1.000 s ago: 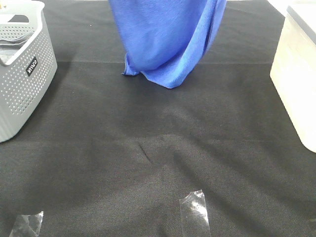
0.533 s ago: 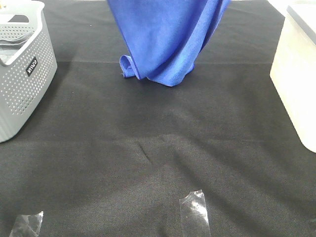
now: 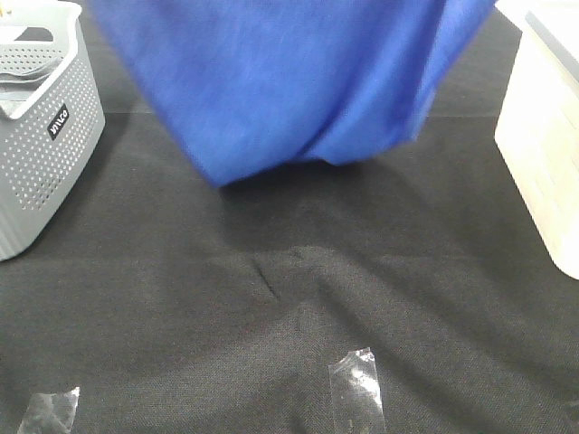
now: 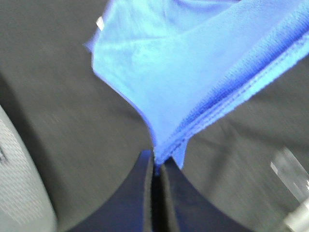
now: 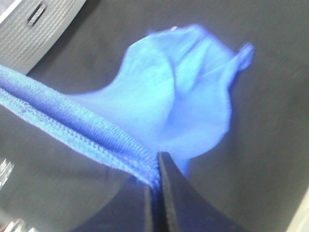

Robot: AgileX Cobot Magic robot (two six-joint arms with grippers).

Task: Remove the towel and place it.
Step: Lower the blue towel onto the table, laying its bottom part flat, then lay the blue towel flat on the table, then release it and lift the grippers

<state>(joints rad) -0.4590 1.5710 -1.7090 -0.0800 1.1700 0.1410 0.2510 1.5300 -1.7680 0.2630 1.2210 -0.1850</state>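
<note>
The royal-blue towel point(image 3: 289, 81) hangs in the air over the far half of the black table cloth point(image 3: 289, 298), spread wide and blurred, its lower edge clear of the cloth. Neither gripper shows in the exterior high view. In the left wrist view my left gripper point(image 4: 155, 162) is shut on a stitched corner of the towel point(image 4: 193, 72); a small white tag point(image 4: 100, 22) shows at a far corner. In the right wrist view my right gripper point(image 5: 157, 179) is shut on the towel's stitched edge point(image 5: 87, 123), with the rest hanging below point(image 5: 183, 111).
A grey perforated basket point(image 3: 41, 136) stands at the far left. A white bin point(image 3: 547, 136) stands at the right edge. Two pieces of clear tape point(image 3: 357, 389) point(image 3: 50, 411) lie on the cloth near the front edge.
The towel has swung toward the camera and spread much wider, and its lower end has lifted off the cloth. The basket, bin and tape have not moved.
</note>
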